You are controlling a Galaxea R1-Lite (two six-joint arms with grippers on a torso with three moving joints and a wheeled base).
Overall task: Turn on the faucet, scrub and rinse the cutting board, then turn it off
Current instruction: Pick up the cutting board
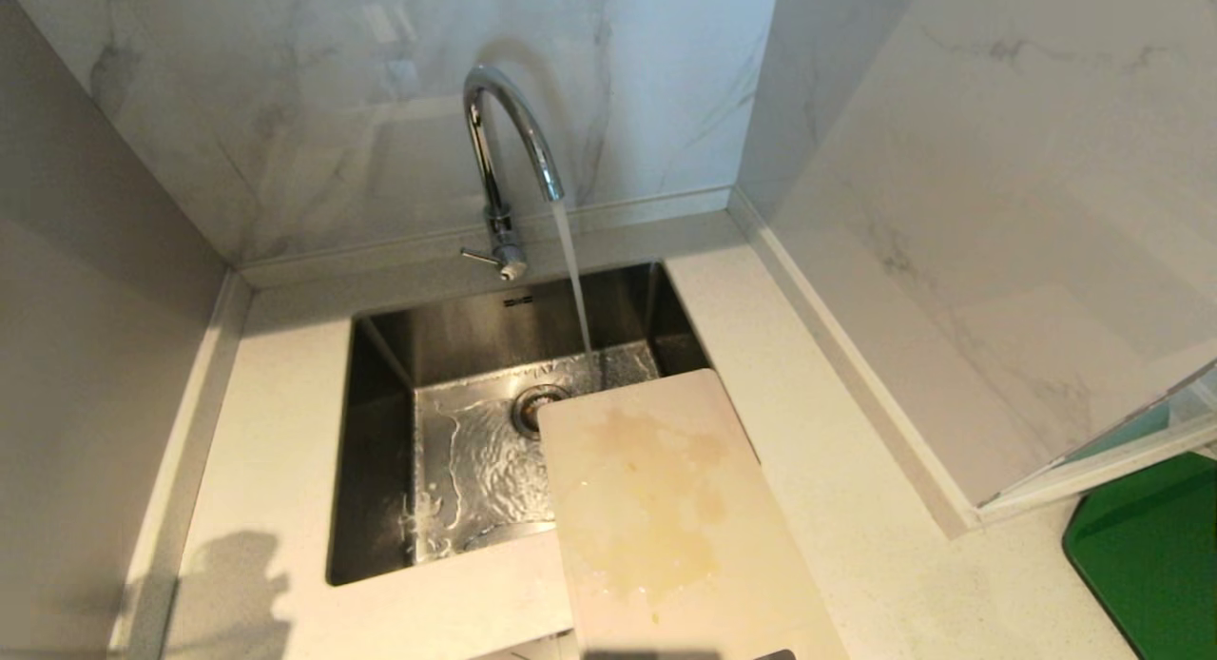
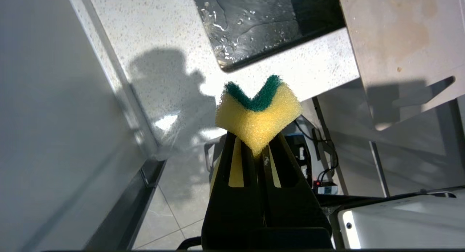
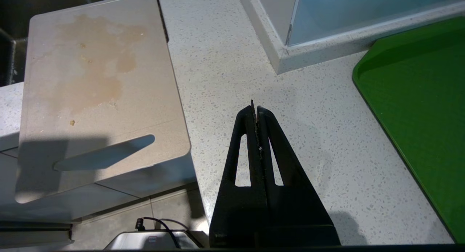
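Left end effector (image 2: 258,145) pinches a folded sponge (image 2: 257,112); right end effector (image 3: 256,112) is closed, empty. Risk: scrubbing pressure could tip the overhanging cutting board (image 1: 666,508) off the table (image 1: 903,546).

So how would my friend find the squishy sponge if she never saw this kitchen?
Start at the steel sink with water running from the tall tap. Near its front corner, above the speckled counter's edge, the left pincer is shut on the sponge. It is the only soft yellow thing, folded into a V with a dark green scrubby strip on top.
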